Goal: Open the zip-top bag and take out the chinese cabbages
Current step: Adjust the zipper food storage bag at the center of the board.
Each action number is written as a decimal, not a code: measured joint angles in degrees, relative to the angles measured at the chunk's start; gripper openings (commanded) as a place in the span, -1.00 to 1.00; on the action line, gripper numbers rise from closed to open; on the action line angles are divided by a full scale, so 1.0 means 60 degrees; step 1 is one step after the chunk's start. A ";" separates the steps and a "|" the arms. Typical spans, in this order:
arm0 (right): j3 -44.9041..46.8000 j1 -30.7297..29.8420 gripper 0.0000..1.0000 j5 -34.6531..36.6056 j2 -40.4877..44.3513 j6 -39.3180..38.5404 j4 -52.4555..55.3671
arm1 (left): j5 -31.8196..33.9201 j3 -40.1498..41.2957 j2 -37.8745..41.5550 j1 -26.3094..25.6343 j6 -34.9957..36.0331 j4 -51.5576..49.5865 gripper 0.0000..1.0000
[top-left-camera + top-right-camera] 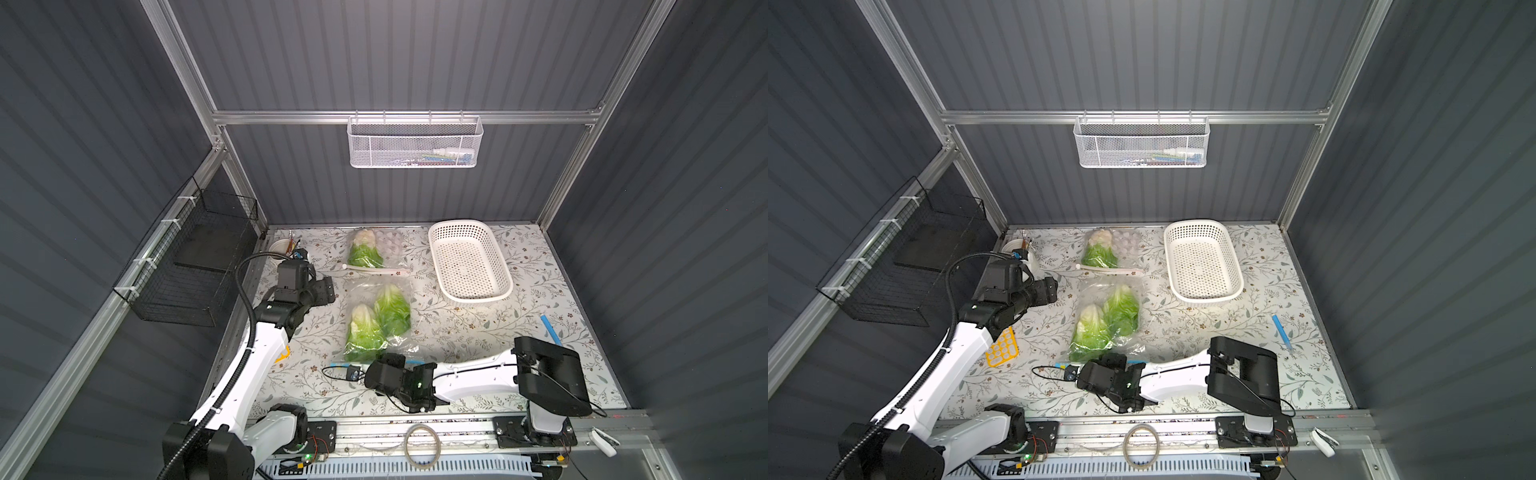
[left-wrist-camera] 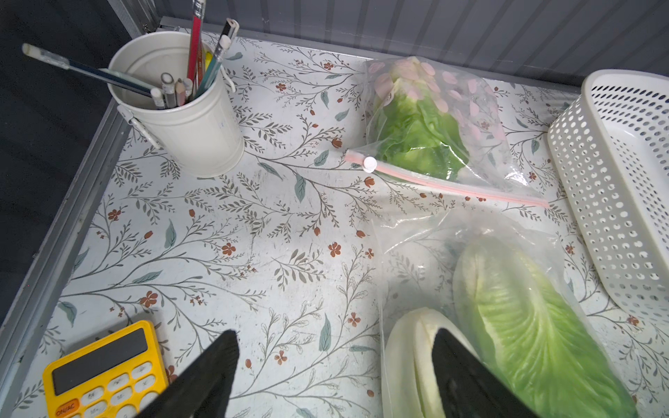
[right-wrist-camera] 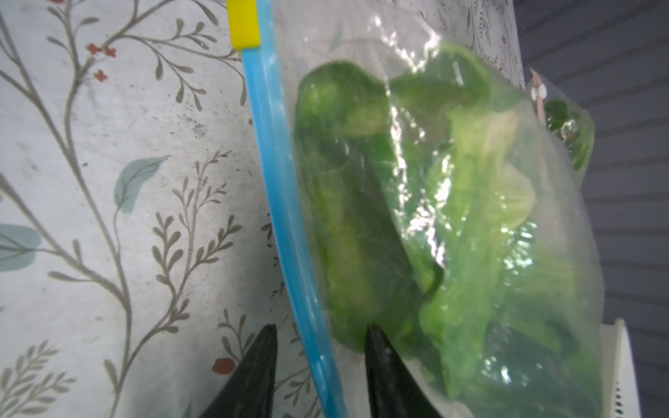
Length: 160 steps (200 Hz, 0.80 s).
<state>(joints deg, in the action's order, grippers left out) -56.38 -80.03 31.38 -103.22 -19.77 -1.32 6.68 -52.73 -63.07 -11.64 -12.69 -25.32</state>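
A clear zip-top bag [image 1: 380, 320] lies mid-table with two chinese cabbages [image 1: 363, 330] [image 1: 392, 309] inside, green tips toward the front. Its blue zip strip [image 3: 278, 181] carries a yellow slider [image 3: 246, 25] at the end. My right gripper [image 3: 321, 329] stands at the bag's front edge, jaws apart, one on either side of the strip without pinching it. My left gripper [image 2: 336, 333] hovers open at the bag's left side, one finger over a cabbage's white base [image 2: 409, 354]. A second bag [image 1: 374, 249], farther back, holds a third cabbage [image 2: 416, 134] and pale round lumps.
A white perforated basket [image 1: 469, 259] sits at the back right. A cup of pencils [image 2: 173, 105] stands in the back left corner and a yellow calculator [image 2: 105, 369] lies by the left edge. A blue pen [image 1: 550, 328] lies right.
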 measured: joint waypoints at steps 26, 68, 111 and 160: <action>0.0000 0.0000 -0.76 0.0051 -0.0025 -0.0076 -0.0080 | -0.0004 -0.0004 0.0000 0.0000 -0.0004 0.0000 0.71; 0.0051 0.0029 -1.00 -0.0018 0.0000 0.0044 -0.0168 | -0.0004 0.0000 -0.0011 0.0000 -0.0004 0.0000 0.71; 0.0390 0.0215 -1.00 -0.0419 0.0736 0.0295 -0.0109 | -0.0004 0.0000 -0.0011 0.0000 -0.0004 0.0000 0.69; 0.0521 0.1315 -1.00 -0.1381 0.2433 0.0834 0.0248 | -0.0182 0.0000 -0.0004 0.0000 0.0004 0.0007 0.57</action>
<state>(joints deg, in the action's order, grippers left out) -53.25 -72.14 23.09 -88.62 -14.76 0.16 5.58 -52.73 -63.09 -11.64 -12.67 -25.28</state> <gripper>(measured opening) 0.053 0.795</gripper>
